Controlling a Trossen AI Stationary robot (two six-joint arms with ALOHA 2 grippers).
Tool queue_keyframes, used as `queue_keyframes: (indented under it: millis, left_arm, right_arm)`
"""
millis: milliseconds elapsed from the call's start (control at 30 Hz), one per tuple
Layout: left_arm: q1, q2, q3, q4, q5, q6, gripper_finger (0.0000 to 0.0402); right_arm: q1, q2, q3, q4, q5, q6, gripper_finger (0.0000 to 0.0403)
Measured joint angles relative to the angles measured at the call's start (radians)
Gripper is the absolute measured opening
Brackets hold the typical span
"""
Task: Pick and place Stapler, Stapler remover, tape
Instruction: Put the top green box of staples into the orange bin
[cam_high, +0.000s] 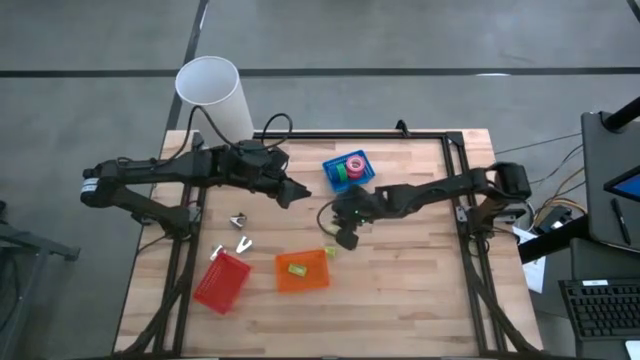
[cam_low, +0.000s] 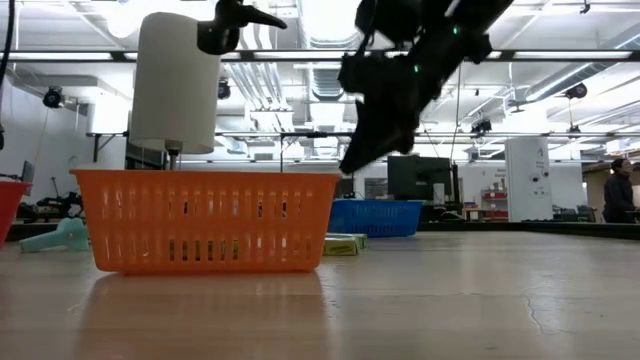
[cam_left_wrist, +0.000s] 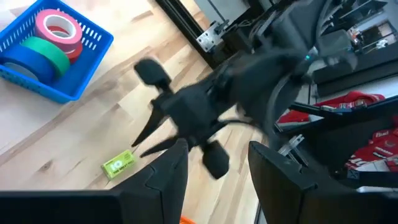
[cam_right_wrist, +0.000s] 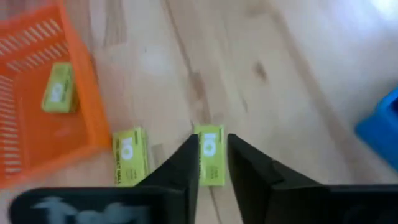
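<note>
Wooden table (cam_high: 400, 300), pale planks, black frame along the far edge. Orange basket (cam_high: 302, 271) near the middle of the near half, holding one small green box (cam_high: 295, 268); two more green boxes (cam_right_wrist: 130, 155) (cam_right_wrist: 209, 154) lie flat on the wood just outside its wall, side by side; red basket (cam_high: 222, 281) stands tilted near the left edge, and a blue basket (cam_high: 334, 180) sits toward the far side. White cylinder (cam_high: 214, 95) stands upright at the far left corner; a keyboard (cam_high: 603, 308) sits off the table to the right, and a person (cam_low: 620, 188) stands far back in the room.
</note>
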Motion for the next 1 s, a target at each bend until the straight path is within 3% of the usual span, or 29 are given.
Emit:
queue_keyframes:
  millis: [333, 567, 767, 1000]
  left_arm:
    - [0.0, 0.0, 0.0, 0.014, -0.009, 0.005, 0.017]
    - [0.0, 0.001, 0.0, 0.015, -0.009, 0.016, 0.017]
    - [0.0, 0.001, 0.0, 0.014, -0.008, 0.021, 0.017]
    - [0.0, 0.001, 0.0, 0.012, -0.007, 0.032, 0.017]
  right_arm:
    - [0.01, 0.11, -0.003, 0.045, -0.003, 0.026, 0.0221]
    - [0.01, 0.175, -0.002, 0.069, 0.008, 0.004, 0.0276]
    - [0.01, 0.232, 0.019, 0.067, 0.012, 0.001, 0.0276]
    - [0.016, 0.249, 0.039, 0.067, 0.022, 0.001, 0.0215]
